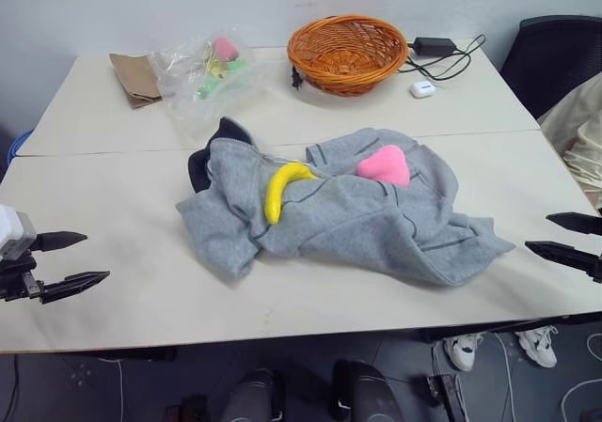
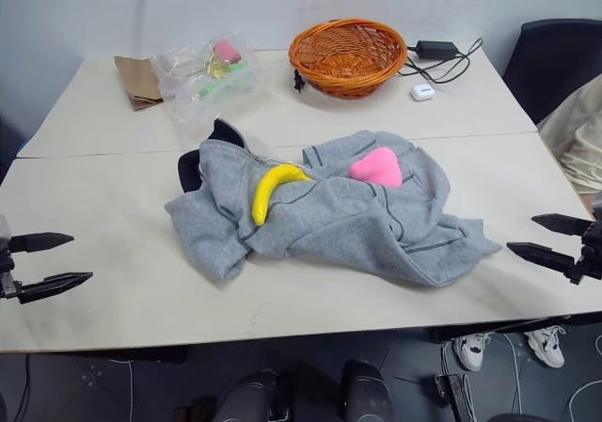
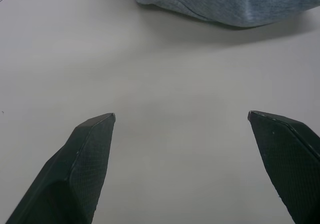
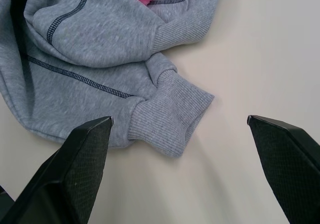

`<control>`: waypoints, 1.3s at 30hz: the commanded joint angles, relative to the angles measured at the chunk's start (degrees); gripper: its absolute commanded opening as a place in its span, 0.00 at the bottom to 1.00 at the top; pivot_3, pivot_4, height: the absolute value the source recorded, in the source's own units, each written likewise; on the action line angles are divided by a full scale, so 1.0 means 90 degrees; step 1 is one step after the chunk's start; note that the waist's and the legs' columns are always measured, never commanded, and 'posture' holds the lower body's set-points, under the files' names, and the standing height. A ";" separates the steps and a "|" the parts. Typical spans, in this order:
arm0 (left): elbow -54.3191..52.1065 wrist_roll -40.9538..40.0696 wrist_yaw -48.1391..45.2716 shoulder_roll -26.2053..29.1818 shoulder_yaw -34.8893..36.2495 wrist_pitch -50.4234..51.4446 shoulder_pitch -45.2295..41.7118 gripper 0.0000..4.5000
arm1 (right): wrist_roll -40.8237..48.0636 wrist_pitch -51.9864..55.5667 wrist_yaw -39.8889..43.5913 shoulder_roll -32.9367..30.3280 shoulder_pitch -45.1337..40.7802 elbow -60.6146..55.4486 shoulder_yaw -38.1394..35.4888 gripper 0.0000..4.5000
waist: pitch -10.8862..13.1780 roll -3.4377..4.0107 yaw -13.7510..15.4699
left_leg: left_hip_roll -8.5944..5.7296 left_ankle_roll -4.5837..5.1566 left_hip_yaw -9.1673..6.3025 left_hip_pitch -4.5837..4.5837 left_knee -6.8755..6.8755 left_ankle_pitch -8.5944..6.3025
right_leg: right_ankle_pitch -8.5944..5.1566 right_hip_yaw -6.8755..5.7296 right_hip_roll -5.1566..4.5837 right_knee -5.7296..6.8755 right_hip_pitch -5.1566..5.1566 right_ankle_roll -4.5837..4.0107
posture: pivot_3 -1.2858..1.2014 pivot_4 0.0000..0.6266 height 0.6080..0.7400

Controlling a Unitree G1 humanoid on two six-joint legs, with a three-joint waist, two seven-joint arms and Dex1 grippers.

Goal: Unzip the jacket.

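Black tapered textured fingers (image 3: pixel 90 154), white wrist housing (image 1: pixel 13 230)

Bare counter (image 1: pixel 113 196) lies between the left end effector (image 1: pixel 68 258) and the crumpled jacket (image 1: pixel 339 217), and again between the jacket and the right end effector (image 1: pixel 572 236), so each side approach is open. On top of the jacket, a yellow banana (image 1: pixel 282 189) and a pink plush toy (image 1: pixel 384 164) block its middle.

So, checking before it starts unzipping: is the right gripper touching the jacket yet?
Apart. The right eye view shows bare table between the right gripper and the jacket.
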 commanded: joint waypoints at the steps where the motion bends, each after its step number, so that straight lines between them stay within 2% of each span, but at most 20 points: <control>1: -0.0100 0.0026 -0.0095 -0.0009 0.0146 -0.0130 0.0120 1.00 | 0.0067 -0.0063 0.0008 -0.0146 0.0035 -0.0111 -0.0342 1.00 | 0.0000 0.0000 -0.0001 | 0.0000 0.0000 0.0000 0.0000 0.0000 0.0000 | 0.0000 0.0000 0.0000 0.0000 0.0000 0.0000 | 0.52 0.24 1.00; 11: 0.0003 0.0148 0.0288 -0.0015 -0.0070 0.0008 -0.0064 1.00 | -0.0075 -0.0250 -0.0173 -0.0128 0.0040 -0.0061 -0.0416 1.00 | 0.0000 0.0000 0.0005 | -0.0001 0.0001 0.0000 0.0000 0.0000 0.0000 | 0.0000 0.0000 -0.0002 0.0001 -0.0001 0.0000 | 0.52 0.24 1.00; 23: 0.0219 0.0152 0.0229 0.0052 -0.0211 -0.0068 -0.0360 1.00 | 0.0024 -0.0173 -0.0326 -0.0075 0.0106 -0.0358 -0.0490 1.00 | 0.0000 0.0000 0.0003 | -0.0001 0.0001 0.0000 0.0000 0.0000 0.0000 | 0.0000 0.0000 -0.0002 0.0002 -0.0001 0.0000 | 0.52 0.24 1.00; 26: 0.0281 0.0162 0.0200 0.0053 -0.0248 -0.0085 -0.0460 1.00 | 0.0019 -0.0141 -0.0393 -0.0070 0.0111 -0.0383 -0.0490 1.00 | 0.0000 0.0001 -0.0031 | -0.0031 0.0016 -0.0086 -0.0008 -0.0019 0.0017 | 0.0003 -0.0095 -0.0029 -0.0003 0.0057 0.0007 | 0.52 0.24 1.00; 28: 0.0320 0.0169 0.0185 0.0053 -0.0279 -0.0101 -0.0522 1.00 | 0.0022 -0.0149 -0.0419 -0.0065 0.0127 -0.0410 -0.0494 1.00 | 0.0004 0.0007 -0.0105 | -0.0052 0.0020 -0.0166 -0.0016 -0.0024 0.0028 | -0.0001 -0.0214 -0.0048 -0.0027 0.0128 0.0014 | 0.52 0.24 1.00; 30: 0.0355 0.0169 0.0163 0.0050 -0.0315 -0.0113 -0.0597 1.00 | 0.0055 -0.0026 -0.0482 -0.0065 0.0125 -0.0435 -0.0506 1.00 | 0.0002 0.0002 -0.0164 | -0.0162 0.0041 -0.0366 -0.0004 -0.0076 0.0094 | -0.0035 -0.0408 -0.0153 -0.0052 0.0239 0.0072 | 0.52 0.24 1.00; 31: 0.0364 0.0161 0.0154 0.0046 -0.0333 -0.0105 -0.0644 1.00 | 0.0073 0.0024 -0.0503 -0.0066 0.0113 -0.0446 -0.0513 1.00 | 0.0007 0.0000 -0.0117 | -0.0210 0.0048 -0.0426 0.0005 -0.0094 0.0133 | -0.0050 -0.0471 -0.0170 -0.0040 0.0244 0.0097 | 0.52 0.24 1.00; 33: 0.0350 0.0120 0.0127 0.0039 -0.0360 -0.0062 -0.0719 1.00 | 0.0091 0.0086 -0.0513 -0.0072 0.0110 -0.0480 -0.0525 1.00 | 0.0011 0.0006 0.0026 | -0.0215 0.0046 -0.0399 -0.0004 -0.0074 0.0135 | -0.0052 -0.0368 -0.0157 -0.0021 0.0225 0.0102 | 0.52 0.24 1.00; 39: 0.0090 -0.0169 0.0007 0.0053 -0.0466 0.0406 -0.0980 1.00 | 0.0132 0.0217 -0.0483 -0.0082 0.0196 -0.0652 -0.0571 1.00 | 0.0012 0.0009 0.0256 | -0.0196 0.0004 -0.0397 -0.0010 -0.0014 0.0076 | -0.0052 -0.0327 -0.0171 -0.0040 0.0224 0.0101 | 0.52 0.24 1.00</control>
